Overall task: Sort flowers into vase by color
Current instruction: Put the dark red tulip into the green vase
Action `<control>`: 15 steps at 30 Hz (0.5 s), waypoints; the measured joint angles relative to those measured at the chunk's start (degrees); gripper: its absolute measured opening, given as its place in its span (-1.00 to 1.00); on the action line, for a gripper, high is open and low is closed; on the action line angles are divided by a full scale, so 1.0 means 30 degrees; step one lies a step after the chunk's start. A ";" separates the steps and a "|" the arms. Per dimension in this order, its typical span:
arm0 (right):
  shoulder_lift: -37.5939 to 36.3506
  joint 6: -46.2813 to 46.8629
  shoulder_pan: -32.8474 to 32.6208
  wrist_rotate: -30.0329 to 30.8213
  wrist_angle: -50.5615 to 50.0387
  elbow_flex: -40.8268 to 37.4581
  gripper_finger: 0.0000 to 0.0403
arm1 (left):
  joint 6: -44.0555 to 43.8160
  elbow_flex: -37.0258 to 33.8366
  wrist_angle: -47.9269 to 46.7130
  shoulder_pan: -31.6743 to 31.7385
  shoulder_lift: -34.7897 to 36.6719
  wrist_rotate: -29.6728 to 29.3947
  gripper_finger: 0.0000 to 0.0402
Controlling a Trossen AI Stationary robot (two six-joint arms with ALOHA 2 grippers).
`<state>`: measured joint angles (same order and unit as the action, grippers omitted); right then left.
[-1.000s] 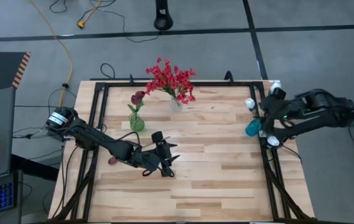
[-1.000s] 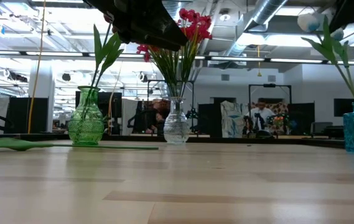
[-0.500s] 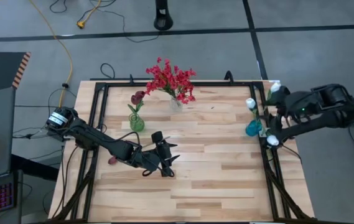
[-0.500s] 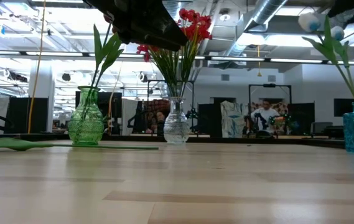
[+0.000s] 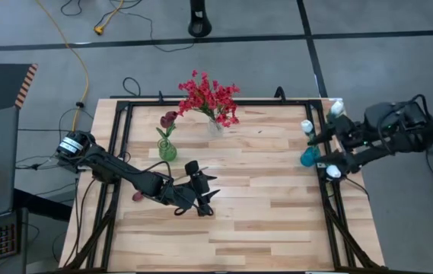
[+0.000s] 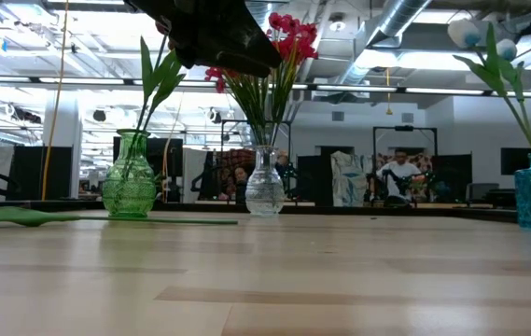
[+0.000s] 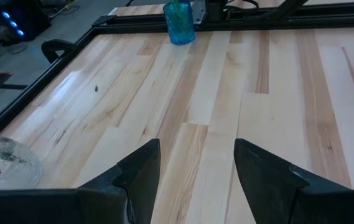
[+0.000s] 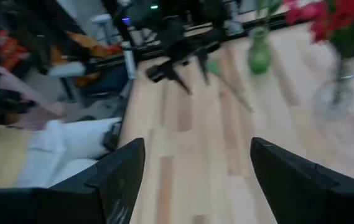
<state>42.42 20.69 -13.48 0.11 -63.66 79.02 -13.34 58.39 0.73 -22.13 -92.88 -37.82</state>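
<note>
**Sorting flowers: both grippers empty**

Looking down, I am seeing a maroon tulip (image 5: pixel 137 196) lying on the wooden table (image 5: pixel 277 198) beside the left arm. The left gripper (image 7: pixel 196 163) and right gripper (image 8: pixel 196 163) are partly open, holding nothing. Red sprays (image 5: pixel 208 97) are standing in the clear vase (image 6: pixel 264 187); white tulips (image 5: pixel 306 126) are in the blue vase (image 5: pixel 310 157).

Three vases: green (image 5: pixel 167 150), clear (image 5: pixel 215 126), blue (image 5: pixel 310 157). One red spray bunch (image 5: pixel 208 97), three white buds (image 5: pixel 306 125), two maroon buds (image 5: pixel 169 119).
</note>
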 joint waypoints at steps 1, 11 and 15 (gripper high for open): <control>0.0099 0.0353 -0.0372 -0.0011 -0.0044 -0.0003 0.58 | 0.0000 0.0000 0.0000 0.0000 0.0000 0.0000 -0.04; 0.1696 0.0802 -0.5699 -0.0069 0.1883 -0.0831 0.58 | -0.0800 0.0000 0.0015 0.0000 0.0000 -0.0002 -0.04; 0.2136 0.1695 -0.7911 0.0254 0.2186 -0.0838 0.58 | -0.0998 0.0004 0.0015 0.0004 0.0000 -0.0007 -0.04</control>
<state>48.83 25.77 -37.22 0.87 -57.10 76.51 -16.34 58.40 0.78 -22.12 -92.88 -37.85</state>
